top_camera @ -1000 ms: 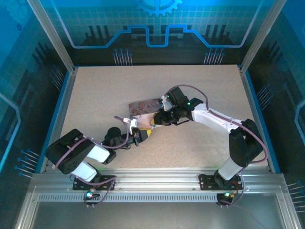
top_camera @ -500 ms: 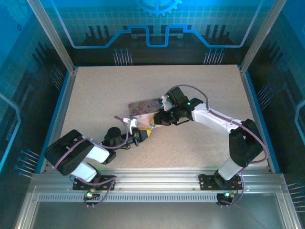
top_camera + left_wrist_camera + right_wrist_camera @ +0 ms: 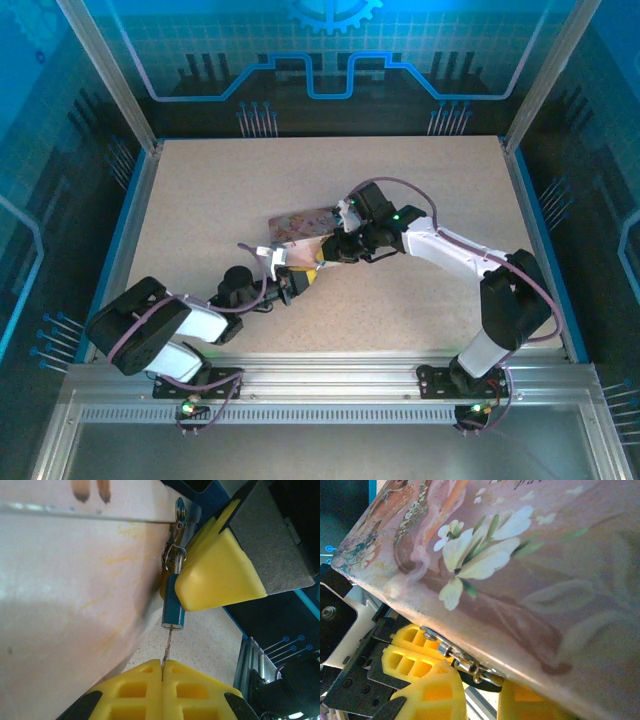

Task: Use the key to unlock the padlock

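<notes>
Midway: left gripper [image 3: 162, 672] pinches the key [image 3: 167, 647], tip at the padlock [image 3: 173, 607] clamped by right gripper [image 3: 172, 589]; turning remains.

The left arm [image 3: 200, 322] is what differs. Its dark elbow [image 3: 135, 338] sits lower and farther left than a second ago. That drift already shows half a second ago and goes further now. The elbow is closer to the near-left corner of the worktop [image 3: 420, 200] and closer to the aluminium rail [image 3: 330, 372] along the near edge. It also stands farther from the left pincer [image 3: 306, 278], so the arm stretches flatter and longer across the worktop. The purple cable [image 3: 250, 250] looped beside the wrist seems to reach a touch farther left than before.
</notes>
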Available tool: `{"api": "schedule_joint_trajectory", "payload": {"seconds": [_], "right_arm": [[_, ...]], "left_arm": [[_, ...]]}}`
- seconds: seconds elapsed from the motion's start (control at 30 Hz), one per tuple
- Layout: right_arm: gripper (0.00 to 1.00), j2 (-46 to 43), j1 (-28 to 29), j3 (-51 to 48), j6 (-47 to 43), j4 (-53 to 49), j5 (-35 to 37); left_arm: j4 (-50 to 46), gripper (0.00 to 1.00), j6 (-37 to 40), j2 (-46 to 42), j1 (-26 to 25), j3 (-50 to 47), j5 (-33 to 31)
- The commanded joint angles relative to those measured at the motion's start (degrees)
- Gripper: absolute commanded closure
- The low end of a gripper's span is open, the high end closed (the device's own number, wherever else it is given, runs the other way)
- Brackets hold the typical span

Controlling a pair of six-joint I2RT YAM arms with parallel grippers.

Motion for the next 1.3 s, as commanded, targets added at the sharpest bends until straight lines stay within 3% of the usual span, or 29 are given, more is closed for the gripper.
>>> {"api": "schedule_joint_trajectory", "payload": {"seconds": [0.0, 0.83, 1.27], "right_arm": [[1.0, -2.2, 0.5, -0.2, -1.8, 0.7, -2.7], [1.0, -1.6, 2.0, -2.7, -1.4, 3.1, -2.2], [1.0, -0.6, 2.0, -7.1, -1.0, 7.3, -3.3]], "left_arm": [[-0.3, 1.0, 0.7, -1.3, 0.3, 0.2, -1.7], [6.3, 1.0, -4.2, 6.5, -1.6, 3.3, -3.8], [8.3, 1.0, -6.2, 5.1, -0.1, 4.8, -0.7]]}}
